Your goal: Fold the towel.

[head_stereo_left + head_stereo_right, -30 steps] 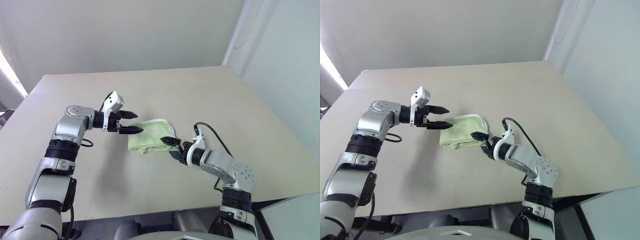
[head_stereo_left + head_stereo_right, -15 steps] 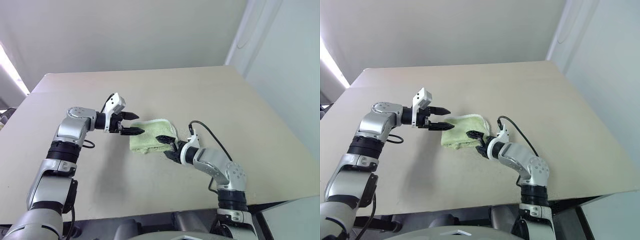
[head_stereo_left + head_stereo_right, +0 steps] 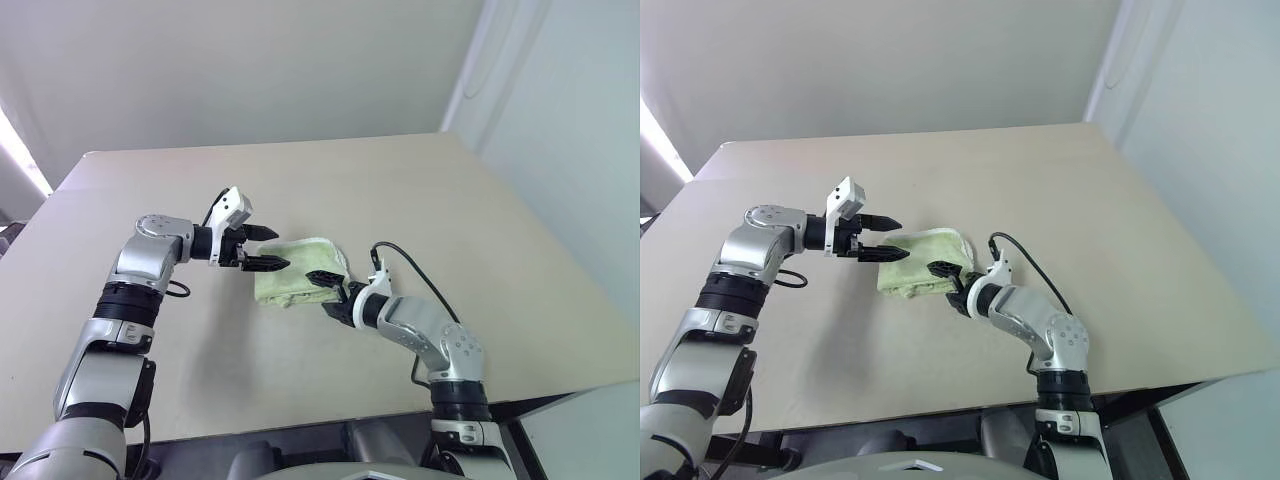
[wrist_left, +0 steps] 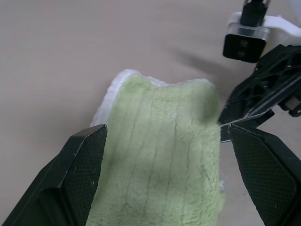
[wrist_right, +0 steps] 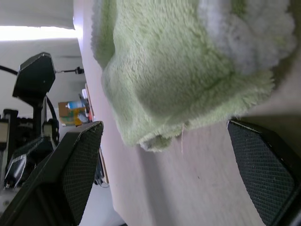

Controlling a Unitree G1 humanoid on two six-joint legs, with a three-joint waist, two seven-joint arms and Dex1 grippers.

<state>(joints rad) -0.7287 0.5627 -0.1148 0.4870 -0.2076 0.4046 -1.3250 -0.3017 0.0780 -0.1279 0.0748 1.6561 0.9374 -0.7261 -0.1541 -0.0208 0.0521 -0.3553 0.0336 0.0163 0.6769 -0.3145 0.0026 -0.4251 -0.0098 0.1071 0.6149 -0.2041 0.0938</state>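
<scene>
The towel (image 3: 298, 272) lies on the table as a small light green bundle with white edging, folded over on itself. My left gripper (image 3: 268, 248) hovers open just above the towel's left end, its fingers (image 4: 80, 179) spread wide over the cloth (image 4: 160, 155). My right gripper (image 3: 328, 293) is open, low at the towel's near right corner, with one finger over the cloth edge. In the right wrist view the towel (image 5: 174, 70) sits close between the spread fingers (image 5: 263, 165). Neither gripper holds anything.
The beige table (image 3: 420, 190) stretches wide around the towel, with its right edge near a pale wall (image 3: 560, 150) and its front edge close to me. A black cable (image 3: 405, 265) loops off my right wrist.
My right gripper has slid left along the table, from just right of the towel up to its near right corner. The left gripper has stayed in place and the towel has not moved.
</scene>
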